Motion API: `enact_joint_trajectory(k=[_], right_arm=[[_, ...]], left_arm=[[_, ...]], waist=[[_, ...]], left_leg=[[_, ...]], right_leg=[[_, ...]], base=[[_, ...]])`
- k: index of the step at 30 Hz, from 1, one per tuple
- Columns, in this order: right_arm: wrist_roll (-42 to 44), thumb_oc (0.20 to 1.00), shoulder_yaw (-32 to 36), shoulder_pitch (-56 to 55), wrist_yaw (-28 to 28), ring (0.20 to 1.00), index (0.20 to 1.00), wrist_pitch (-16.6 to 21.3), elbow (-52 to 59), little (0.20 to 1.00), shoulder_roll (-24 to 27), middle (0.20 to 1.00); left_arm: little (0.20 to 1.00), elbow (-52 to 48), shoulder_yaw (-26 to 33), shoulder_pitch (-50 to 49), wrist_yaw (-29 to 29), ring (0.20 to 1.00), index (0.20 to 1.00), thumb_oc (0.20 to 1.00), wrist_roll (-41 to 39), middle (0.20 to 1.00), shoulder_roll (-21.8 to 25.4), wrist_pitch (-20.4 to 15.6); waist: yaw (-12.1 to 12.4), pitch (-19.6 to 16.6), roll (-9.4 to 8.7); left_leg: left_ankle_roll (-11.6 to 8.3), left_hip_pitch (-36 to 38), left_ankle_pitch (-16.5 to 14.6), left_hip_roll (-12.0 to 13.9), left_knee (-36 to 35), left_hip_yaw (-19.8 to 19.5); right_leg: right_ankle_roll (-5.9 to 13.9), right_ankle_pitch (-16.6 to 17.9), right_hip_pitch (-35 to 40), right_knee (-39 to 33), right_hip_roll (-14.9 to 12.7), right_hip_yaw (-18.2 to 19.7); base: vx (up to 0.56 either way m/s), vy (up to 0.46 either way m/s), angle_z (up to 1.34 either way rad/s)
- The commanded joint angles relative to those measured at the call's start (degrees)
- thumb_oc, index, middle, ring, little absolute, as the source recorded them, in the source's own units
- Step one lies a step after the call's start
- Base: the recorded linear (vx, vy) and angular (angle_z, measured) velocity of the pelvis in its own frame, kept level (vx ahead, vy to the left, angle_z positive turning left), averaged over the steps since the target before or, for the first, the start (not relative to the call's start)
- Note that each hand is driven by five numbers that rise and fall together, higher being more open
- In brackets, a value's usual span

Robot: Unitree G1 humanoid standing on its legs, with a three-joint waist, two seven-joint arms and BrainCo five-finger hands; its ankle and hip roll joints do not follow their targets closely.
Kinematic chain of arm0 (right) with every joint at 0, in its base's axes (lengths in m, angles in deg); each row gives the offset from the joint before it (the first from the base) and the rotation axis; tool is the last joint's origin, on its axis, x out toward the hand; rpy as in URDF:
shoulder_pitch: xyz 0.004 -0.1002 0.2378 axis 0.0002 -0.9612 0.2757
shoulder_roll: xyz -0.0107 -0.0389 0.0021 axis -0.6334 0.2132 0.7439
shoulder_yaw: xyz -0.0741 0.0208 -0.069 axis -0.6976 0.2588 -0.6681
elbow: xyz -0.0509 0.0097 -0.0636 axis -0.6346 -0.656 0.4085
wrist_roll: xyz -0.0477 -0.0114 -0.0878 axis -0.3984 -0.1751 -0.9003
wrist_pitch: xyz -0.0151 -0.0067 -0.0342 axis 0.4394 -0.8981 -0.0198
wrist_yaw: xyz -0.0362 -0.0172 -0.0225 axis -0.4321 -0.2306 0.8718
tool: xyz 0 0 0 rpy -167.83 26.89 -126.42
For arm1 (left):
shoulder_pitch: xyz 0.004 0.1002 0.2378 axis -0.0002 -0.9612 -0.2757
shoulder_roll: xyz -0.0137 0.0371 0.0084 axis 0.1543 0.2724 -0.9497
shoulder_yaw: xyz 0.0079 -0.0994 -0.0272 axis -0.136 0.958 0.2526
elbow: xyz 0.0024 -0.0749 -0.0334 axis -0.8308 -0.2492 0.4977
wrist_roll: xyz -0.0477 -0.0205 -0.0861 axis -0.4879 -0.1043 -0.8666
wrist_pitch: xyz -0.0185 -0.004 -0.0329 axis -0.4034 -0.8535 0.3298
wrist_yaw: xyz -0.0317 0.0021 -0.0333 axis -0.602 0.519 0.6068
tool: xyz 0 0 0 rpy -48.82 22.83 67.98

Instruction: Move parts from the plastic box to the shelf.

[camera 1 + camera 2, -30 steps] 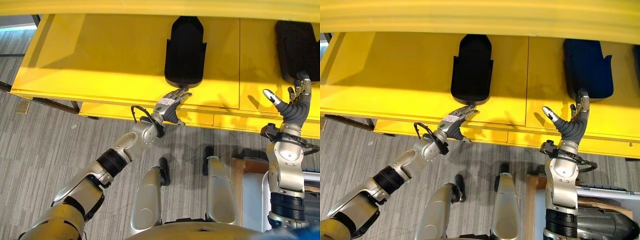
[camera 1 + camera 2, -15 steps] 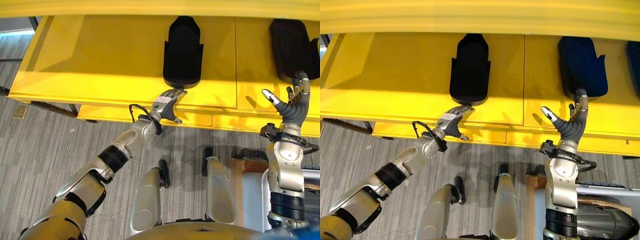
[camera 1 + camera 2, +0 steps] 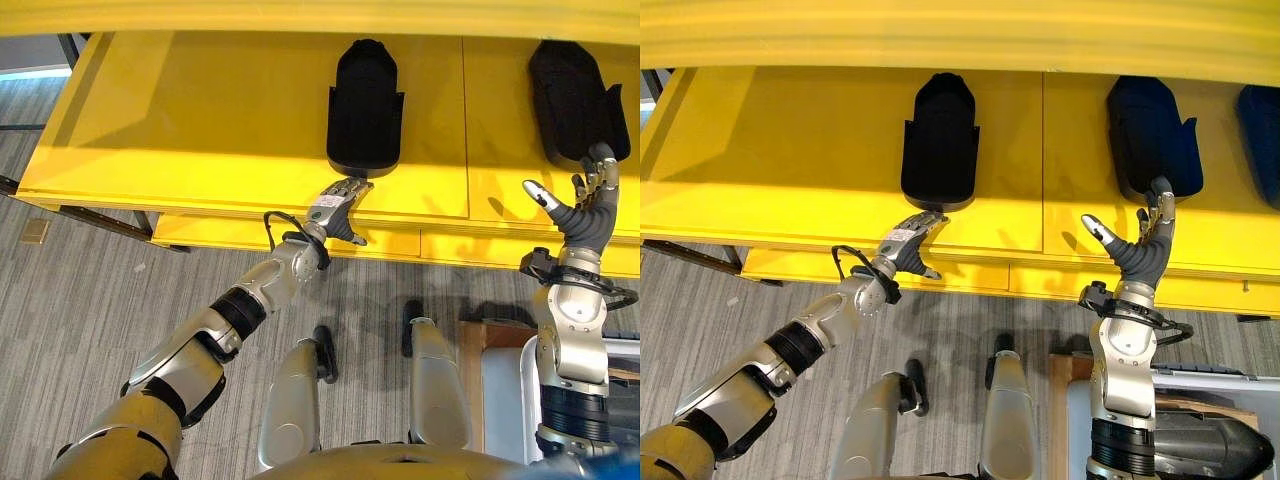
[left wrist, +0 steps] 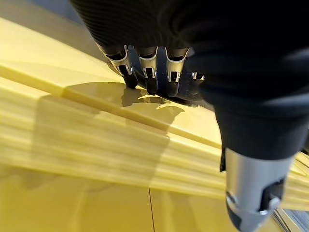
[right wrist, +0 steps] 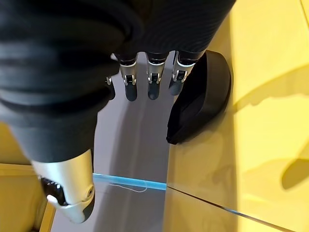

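A black moulded part (image 3: pixel 365 105) lies on the yellow shelf (image 3: pixel 200 110). My left hand (image 3: pixel 336 204) is open at the shelf's front edge just below that part, its fingers (image 4: pixel 150 79) straight and holding nothing. A second dark part (image 3: pixel 573 98) lies farther right on the shelf. My right hand (image 3: pixel 585 218) stands open right below it, thumb spread, fingertips at the part's near end. Past the right hand's straight fingers (image 5: pixel 152 83) in the right wrist view lies that dark part (image 5: pixel 203 94).
A third dark part (image 3: pixel 1260 115) lies at the shelf's far right. At the lower right stands a pale plastic box (image 3: pixel 1080 420) with a dark part (image 3: pixel 1215 450) in it, on a brown wooden base (image 3: pixel 475 345). Grey carpet (image 3: pixel 90 290) runs under the shelf.
The whole picture has shifted a little, so the camera moved. Both hands keep their places at the shelf's front, open as before.
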Motion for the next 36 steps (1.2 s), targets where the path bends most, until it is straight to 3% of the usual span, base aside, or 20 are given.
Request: enact_joint_trajectory(k=[1,15,36], right_arm=[[-0.9,1.0,1.91,0.94,-0.58,1.0,1.0,2.5,4.04,1.0,3.14,1.0],[-0.68,1.0,1.92,1.52,-1.83,1.0,1.0,2.12,3.89,1.0,4.35,1.0],[-1.09,1.0,2.11,2.52,-1.8,1.0,1.0,1.97,4.22,1.0,5.26,1.0]], left_arm=[[1.0,4.57,0.85,3.71,-0.25,1.0,1.0,1.0,-1.87,1.0,-0.72,0.64],[1.0,7.97,2.2,6.83,1.79,1.0,1.0,1.0,-3.49,1.0,2.68,1.2],[1.0,9.38,0.26,12.0,2.24,1.0,1.0,1.0,-2.71,1.0,3.96,1.45]], waist=[[-0.97,0.9,0.47],[-1.43,0.65,0.25],[-1.82,0.6,0.25]], left_leg=[[-4.57,2.15,2.16,3.12,-2.88,-5.92],[-4.69,2.05,2.14,3.19,-2.32,-5.75],[-4.73,1.81,1.99,3.24,-1.96,-5.6]], right_leg=[[2.86,3.38,4.7,-2.26,-1.7,1.29],[3.0,3.44,4.51,-1.98,-1.48,1.41],[3.19,3.61,4.06,-1.92,-1.33,1.67]], base=[[0.0,0.0,0.0],[0.0,0.0,0.0],[0.0,0.0,0.0]])
